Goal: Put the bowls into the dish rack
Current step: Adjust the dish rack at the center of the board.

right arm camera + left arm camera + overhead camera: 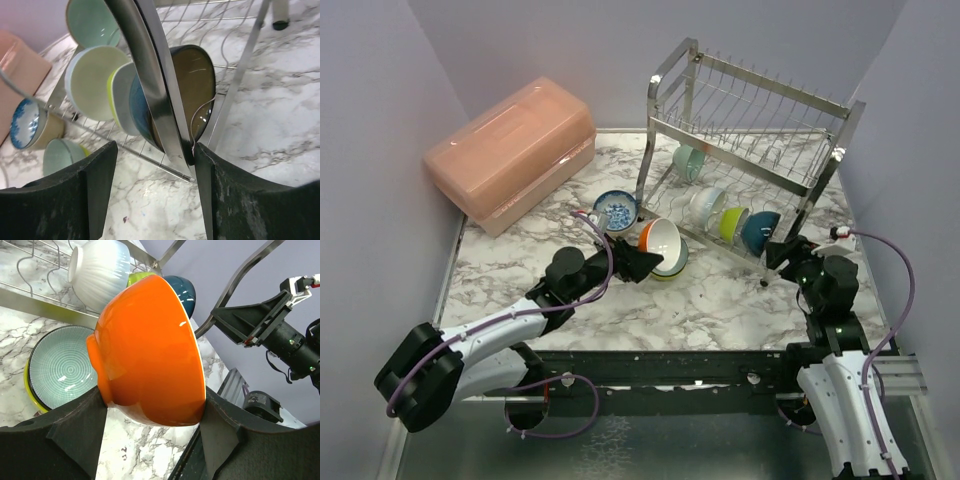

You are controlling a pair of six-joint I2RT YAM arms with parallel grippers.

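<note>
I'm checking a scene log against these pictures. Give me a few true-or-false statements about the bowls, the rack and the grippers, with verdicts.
1. The left gripper holds an orange ceramic bowl. True.
2. The shiny steel wire dish rack carries bowls on its upper tier. False: its bowls all stand in the lower tier.
3. A blue-and-white patterned bowl sits on the marble table. True.
4. The pink plastic lidded box stands open. False: its lid is shut.
5. The right gripper holds a bowl clear of the rack. False: its open fingers straddle the rack's chrome tube beside the dark teal bowl.
</note>
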